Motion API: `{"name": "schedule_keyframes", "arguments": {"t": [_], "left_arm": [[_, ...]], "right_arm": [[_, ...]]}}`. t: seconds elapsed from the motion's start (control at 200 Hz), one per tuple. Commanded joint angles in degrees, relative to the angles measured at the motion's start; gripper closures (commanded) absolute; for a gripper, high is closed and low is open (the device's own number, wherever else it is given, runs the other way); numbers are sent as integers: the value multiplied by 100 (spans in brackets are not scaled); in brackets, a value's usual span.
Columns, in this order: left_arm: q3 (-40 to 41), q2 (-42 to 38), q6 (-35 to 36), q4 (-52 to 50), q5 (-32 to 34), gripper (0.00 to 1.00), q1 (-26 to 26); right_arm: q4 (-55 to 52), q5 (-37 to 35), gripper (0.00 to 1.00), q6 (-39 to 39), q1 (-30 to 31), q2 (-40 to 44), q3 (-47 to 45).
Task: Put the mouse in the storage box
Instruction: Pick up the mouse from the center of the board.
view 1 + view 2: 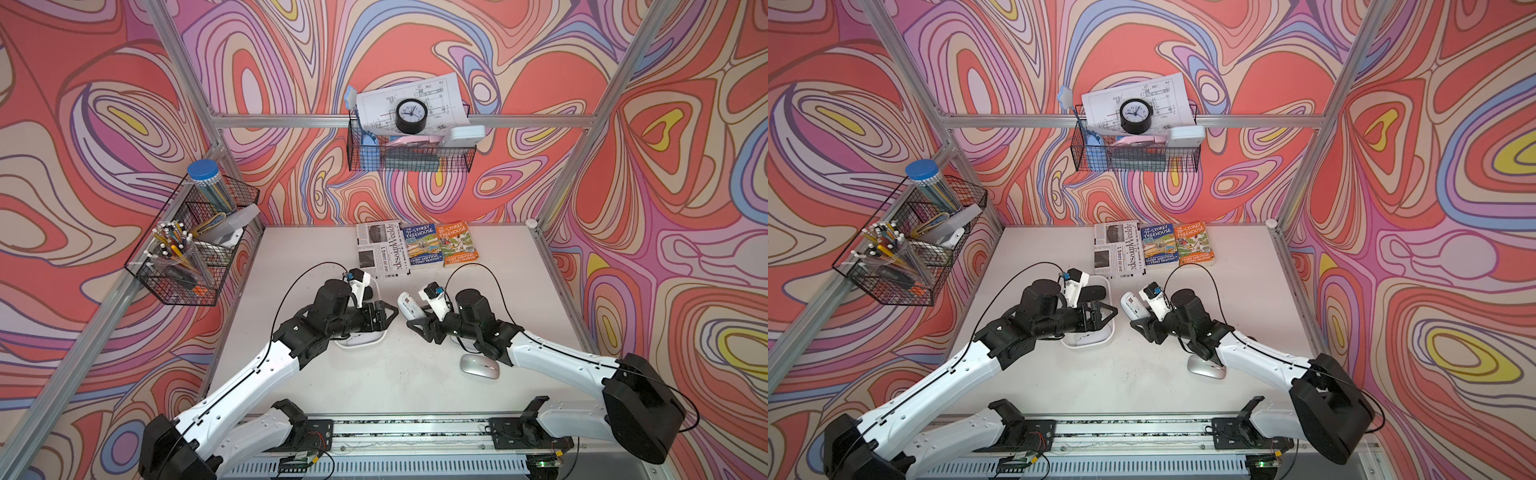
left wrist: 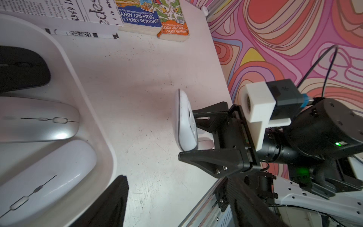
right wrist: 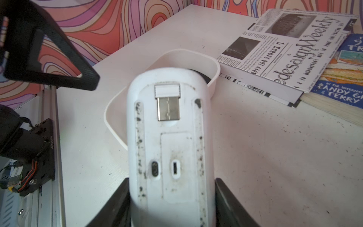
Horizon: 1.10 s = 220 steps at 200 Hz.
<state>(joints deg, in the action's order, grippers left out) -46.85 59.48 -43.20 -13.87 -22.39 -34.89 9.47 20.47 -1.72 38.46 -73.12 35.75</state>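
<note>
R gripper (image 2: pixel 191 135) clamped on mouse (image 3: pixel 167 137) by its sides, underside twd wrist cam, lifted off table (image 1: pixel 374 386) just beside box (image 3: pixel 214 78); prob. to hand it over to L gripper; L gripper (image 1: pixel 388 318) jaws apart, empty, above box; three mice (image 2: pixel 39 119) inside, so room looks tight; silver mouse (image 1: pixel 479 366) on table.

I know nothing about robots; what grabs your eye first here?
The swirling red, pink and purple walls all around the white table. Then the right gripper, shut on a white mouse with its underside showing, mid-table near the white storage box that holds three mice.
</note>
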Motion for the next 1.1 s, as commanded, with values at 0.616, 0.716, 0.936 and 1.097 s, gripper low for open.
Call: {"name": "schedule_keyframes", "arguments": {"t": [0.616, 0.716, 0.936, 1.097], "left_arm": [[-538, 1631, -542, 1065, -816, 54, -278], [-615, 1768, -549, 1067, -835, 64, -349], [-636, 1819, -584, 1035, -798, 97, -369], [-879, 1804, -311, 560, -462, 100, -367]], "right_arm": [[232, 538, 53, 361, 39, -62, 104], [221, 520, 53, 371, 37, -38, 91], [204, 502, 52, 394, 38, -33, 90], [199, 338, 20, 325, 39, -18, 56]]}}
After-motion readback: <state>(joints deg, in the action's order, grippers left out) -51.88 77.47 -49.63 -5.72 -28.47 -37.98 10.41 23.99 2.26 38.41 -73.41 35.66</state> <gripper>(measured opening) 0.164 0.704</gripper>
